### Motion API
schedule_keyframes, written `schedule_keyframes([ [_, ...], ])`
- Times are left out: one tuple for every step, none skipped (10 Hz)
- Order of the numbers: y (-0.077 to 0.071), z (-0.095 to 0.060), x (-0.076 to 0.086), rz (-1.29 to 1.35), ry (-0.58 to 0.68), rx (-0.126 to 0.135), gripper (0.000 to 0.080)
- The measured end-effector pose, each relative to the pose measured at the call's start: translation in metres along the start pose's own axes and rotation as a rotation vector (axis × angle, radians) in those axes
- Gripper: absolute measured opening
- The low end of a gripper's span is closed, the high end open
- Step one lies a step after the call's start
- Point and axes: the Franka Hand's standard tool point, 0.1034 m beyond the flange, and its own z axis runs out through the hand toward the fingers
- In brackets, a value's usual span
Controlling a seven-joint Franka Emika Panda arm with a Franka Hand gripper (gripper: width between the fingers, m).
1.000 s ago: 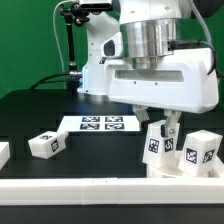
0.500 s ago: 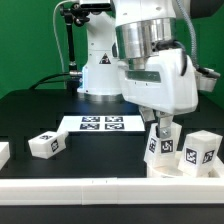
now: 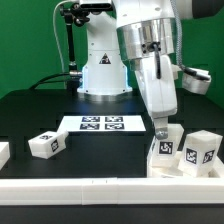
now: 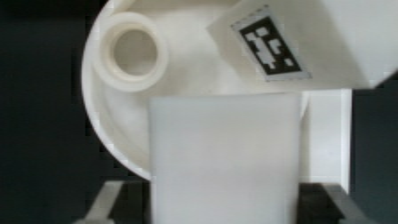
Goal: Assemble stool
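My gripper (image 3: 161, 131) is shut on a white stool leg (image 3: 162, 148) with a black-and-white tag. It holds the leg upright on the round white seat (image 3: 170, 167) at the exterior view's right front. A second tagged leg (image 3: 200, 150) stands on the seat just to the right. In the wrist view the held leg (image 4: 222, 150) fills the gap of my gripper (image 4: 222, 205). Beyond it the seat (image 4: 107, 110) shows a round socket (image 4: 134, 50) and the other leg (image 4: 294, 45).
A loose tagged leg (image 3: 45, 144) lies at the left front, and another white part (image 3: 3, 152) sits at the left edge. The marker board (image 3: 100, 124) lies mid-table. A long white rail (image 3: 100, 185) runs along the front. The robot base (image 3: 105, 70) stands behind.
The hand has turned about its vertical axis over the seat, its wide face swinging to a narrow side view. The held leg stays in place on the seat.
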Motion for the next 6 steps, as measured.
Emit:
schedule_keyframes([
  [-0.0001,-0.0001,0.0,0.032,-0.001,0.0,0.0338],
  [-0.0004,-0.0002,0.0003,0.092,-0.005,0.001,0.0338],
  [-0.0009,0.0,0.0005,0.1,-0.006,-0.005,0.0338],
  [-0.0017,0.0006,0.001,0.14,-0.008,-0.011,0.0338],
  [-0.003,0.0004,0.0009,0.174,-0.01,-0.025,0.0338],
  [-0.0045,0.0004,0.0009,0.222,-0.011,-0.029,0.0338],
])
